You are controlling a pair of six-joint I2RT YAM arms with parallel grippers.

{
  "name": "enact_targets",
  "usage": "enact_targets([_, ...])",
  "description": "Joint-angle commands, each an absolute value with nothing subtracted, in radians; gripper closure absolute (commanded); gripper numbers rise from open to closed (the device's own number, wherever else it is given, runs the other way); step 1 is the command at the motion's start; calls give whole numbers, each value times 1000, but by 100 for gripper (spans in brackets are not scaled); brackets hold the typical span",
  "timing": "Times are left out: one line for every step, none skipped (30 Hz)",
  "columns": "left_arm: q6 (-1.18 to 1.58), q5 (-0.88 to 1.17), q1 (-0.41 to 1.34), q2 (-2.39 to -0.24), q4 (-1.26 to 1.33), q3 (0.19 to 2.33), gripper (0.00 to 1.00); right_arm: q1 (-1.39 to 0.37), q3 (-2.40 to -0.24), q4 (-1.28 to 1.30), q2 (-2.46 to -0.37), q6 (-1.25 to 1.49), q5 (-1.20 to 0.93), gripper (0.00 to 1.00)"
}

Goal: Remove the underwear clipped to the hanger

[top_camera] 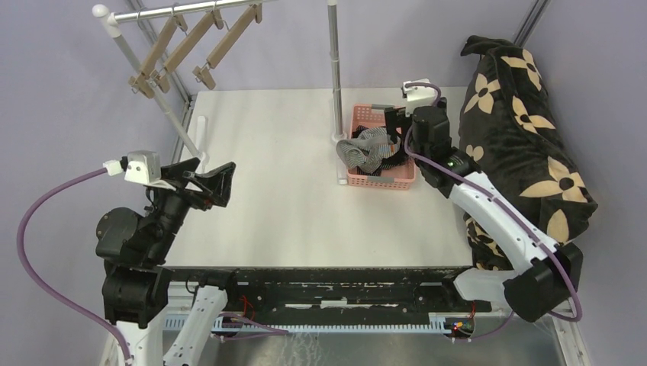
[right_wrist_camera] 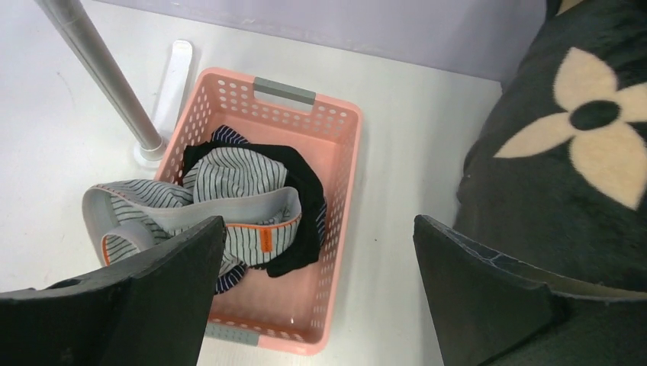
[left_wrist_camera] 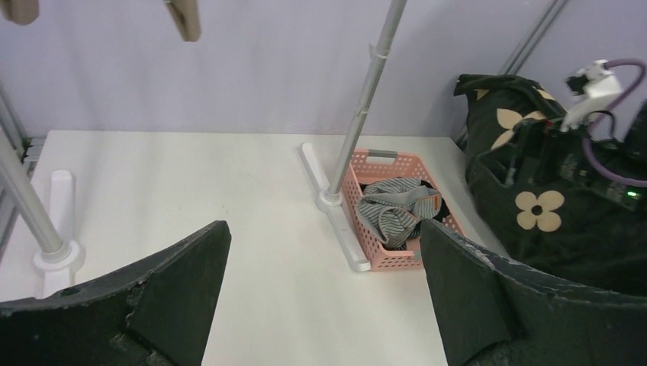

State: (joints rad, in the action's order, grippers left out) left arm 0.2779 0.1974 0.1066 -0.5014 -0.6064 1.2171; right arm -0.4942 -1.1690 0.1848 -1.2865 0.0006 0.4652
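My right claw (right_wrist_camera: pixel 317 221) hangs released and empty directly above the pink basket (right_wrist_camera: pixel 336 122) near the far right corner of the counter (top_camera: pixel 267 191). The underwear (right_wrist_camera: pixel 252 191) lies heaped inside it, with the grey-striped brief (right_wrist_camera: pixel 145 200) spilling over the rim on the rail-post side. My left claw (left_wrist_camera: pixel 324 225), also released, waits well apart by the left edge. The hangers (top_camera: pixel 183 49) look bare, so I judge the task about done.

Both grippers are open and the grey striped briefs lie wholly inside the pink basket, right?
Not wholly: in the right wrist view the grey striped briefs spill over the rim of the pink basket on the side toward the pole. The left gripper and right gripper are open.
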Motion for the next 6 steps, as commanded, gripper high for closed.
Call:
enact_targets([215, 96, 102, -472, -596, 1194, 1, -498, -1193, 247, -1159, -9, 529, 0])
enact_targets([214, 88, 101, -468, -595, 1188, 1, -498, -1166, 234, -1106, -10, 527, 0])
enact_targets([215, 83, 102, -469, -595, 1183, 1, -499, -1137, 211, -1066, -13, 517, 0])
enact_targets([216, 79, 101, -469, -596, 1179, 1, -499, -1115, 199, -1035, -15, 518, 0])
enact_targets([217, 79, 102, -469, -597, 1175, 1, -498, -1107, 204, -1010, -10, 531, 0])
enact_targets([218, 77, 102, -467, -595, 1170, 1, -498, -1102, 212, -988, -7, 543, 0])
